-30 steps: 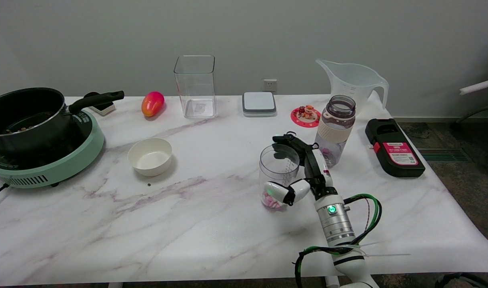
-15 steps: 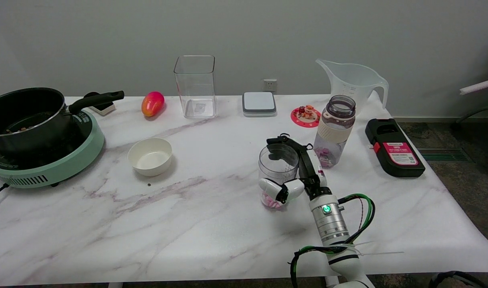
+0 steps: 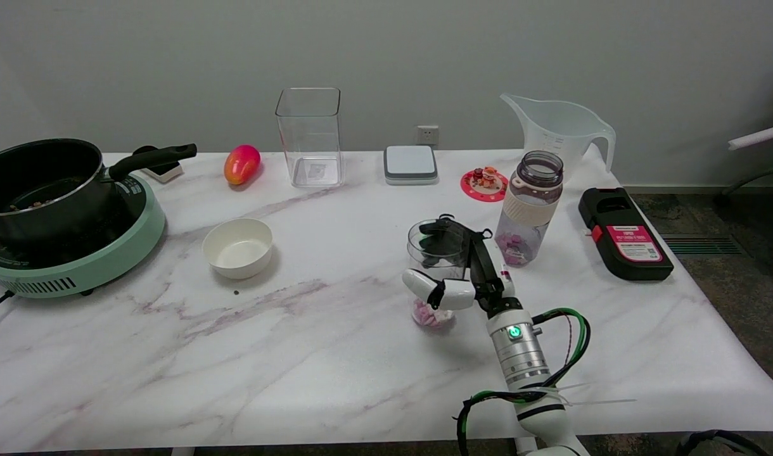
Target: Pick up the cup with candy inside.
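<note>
The clear plastic cup (image 3: 431,309) with pink candies at its bottom stands right of the table's centre in the head view. My right hand (image 3: 467,282) wraps around it from the right. The white thumb lies across the cup's near side, and the black fingers (image 3: 442,229) curl around its far side, showing through the clear wall. I cannot tell whether the cup's base still touches the table.
A tinted bottle (image 3: 530,206) with pink candies stands just right of the hand. A black and red device (image 3: 623,234) and a clear jug (image 3: 559,127) lie further right. A white bowl (image 3: 237,247), a pot on a green cooker (image 3: 76,253), a mango (image 3: 241,164), a clear box (image 3: 309,136) and a grey pad (image 3: 410,164) lie left and behind.
My right hand moved left and closed around the cup. The thumb came across its front, the fingers went further round the back, and the cup shifted slightly left.
</note>
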Action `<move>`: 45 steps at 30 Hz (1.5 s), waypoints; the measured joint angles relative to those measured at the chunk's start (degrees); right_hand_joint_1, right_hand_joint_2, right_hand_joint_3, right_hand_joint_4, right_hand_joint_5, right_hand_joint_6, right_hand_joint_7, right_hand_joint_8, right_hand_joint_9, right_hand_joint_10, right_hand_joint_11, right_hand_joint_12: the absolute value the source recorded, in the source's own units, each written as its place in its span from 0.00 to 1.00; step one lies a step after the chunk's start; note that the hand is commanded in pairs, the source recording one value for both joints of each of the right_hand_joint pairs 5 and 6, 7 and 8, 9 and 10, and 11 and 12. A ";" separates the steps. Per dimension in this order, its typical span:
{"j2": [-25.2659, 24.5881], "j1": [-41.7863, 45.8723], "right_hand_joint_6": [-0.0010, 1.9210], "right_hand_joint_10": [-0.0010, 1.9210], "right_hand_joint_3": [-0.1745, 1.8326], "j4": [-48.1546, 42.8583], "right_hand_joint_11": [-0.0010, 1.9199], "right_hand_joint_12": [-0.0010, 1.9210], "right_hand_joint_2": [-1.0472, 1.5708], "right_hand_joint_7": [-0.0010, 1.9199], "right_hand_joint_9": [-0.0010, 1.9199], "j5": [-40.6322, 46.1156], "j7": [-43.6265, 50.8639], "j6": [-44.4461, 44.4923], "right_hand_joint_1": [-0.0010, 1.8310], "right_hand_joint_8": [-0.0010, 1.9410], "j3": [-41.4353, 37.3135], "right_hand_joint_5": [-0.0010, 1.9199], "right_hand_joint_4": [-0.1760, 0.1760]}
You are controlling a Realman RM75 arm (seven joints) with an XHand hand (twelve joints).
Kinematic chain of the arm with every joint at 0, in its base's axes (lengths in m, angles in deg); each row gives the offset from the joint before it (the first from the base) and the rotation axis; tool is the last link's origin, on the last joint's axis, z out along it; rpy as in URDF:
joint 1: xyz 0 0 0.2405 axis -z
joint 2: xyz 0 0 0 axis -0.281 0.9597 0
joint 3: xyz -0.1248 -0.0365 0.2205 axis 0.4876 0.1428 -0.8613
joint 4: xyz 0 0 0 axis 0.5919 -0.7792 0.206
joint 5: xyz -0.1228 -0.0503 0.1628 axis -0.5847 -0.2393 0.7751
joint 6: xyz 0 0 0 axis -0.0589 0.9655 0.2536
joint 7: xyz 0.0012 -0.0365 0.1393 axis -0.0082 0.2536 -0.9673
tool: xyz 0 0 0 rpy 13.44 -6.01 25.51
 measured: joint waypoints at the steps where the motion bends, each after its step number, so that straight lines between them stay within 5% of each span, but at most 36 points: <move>1: -0.02 0.00 0.41 0.56 0.39 0.01 0.56 0.56 0.74 0.57 0.56 0.01 -0.02 0.00 0.70 0.57 0.01 0.41 0.50; 7: -0.11 0.00 0.40 0.60 0.31 0.10 0.53 0.53 0.81 0.61 0.60 0.12 -0.09 0.20 0.68 0.61 0.05 0.40 0.50; 24: -0.21 -0.01 0.49 0.67 0.36 -0.05 0.56 0.56 0.85 0.69 0.67 0.27 -0.17 0.57 0.66 0.68 -0.74 0.49 0.50; 28: -0.16 -0.41 0.58 0.73 0.38 -0.39 0.61 0.61 0.85 0.74 0.73 0.27 -0.18 0.65 0.66 0.73 -1.68 0.58 0.50; 45: 1.18 -6.55 0.68 0.79 0.34 -5.41 0.66 0.66 0.89 0.81 0.79 0.11 -2.19 -1.28 0.65 0.80 -3.51 0.68 0.50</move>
